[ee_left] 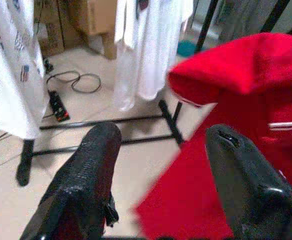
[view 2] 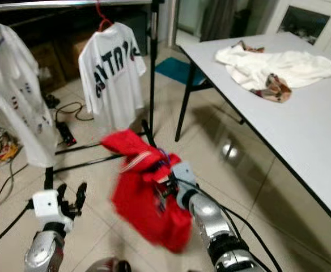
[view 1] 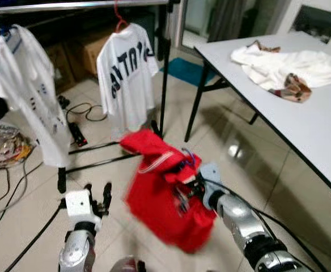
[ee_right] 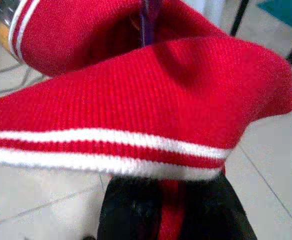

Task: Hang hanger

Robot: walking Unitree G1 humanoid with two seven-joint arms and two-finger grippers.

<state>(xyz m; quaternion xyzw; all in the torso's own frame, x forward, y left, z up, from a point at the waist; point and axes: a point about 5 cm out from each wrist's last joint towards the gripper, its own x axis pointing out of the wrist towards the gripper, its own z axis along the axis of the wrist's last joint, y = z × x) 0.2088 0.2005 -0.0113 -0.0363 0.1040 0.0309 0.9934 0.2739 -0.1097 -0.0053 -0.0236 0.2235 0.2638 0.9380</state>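
Right tool (view 1: 188,190) is held low in front of the robot, clamped on a red knit garment (view 1: 165,195) with white-striped trim. The right wrist view shows both fingers pinched together on the red fabric. A thin purple hanger (ee_right: 148,20) stands up inside the neck opening, its hook (view 1: 189,156) just clear of the collar. The garment hangs off the floor, well below the clothes rail (view 1: 75,5).

Left tool (view 1: 96,198) is raised beside the garment with its fingers (ee_left: 93,170) apart and nothing between them.

The rail already carries two white shirts: one with dark lettering on a red hanger (view 1: 126,73) near the upright post, and one (view 1: 26,96) further left. The bench (view 1: 301,130) on the right holds a heap of pale cloth (view 1: 290,68).

Judgement: the step in hand is the carry to the rail, and hanging is not yet done.
- Aim for the bare rail between the two white shirts.
- Raise the hook above the rail, then lower it on.
- The grip appears to be on cloth rather than hanger, so the hook may swing. Move slowly.
- The cables on the floor (view 1: 83,110) near the rack base are a trip risk.
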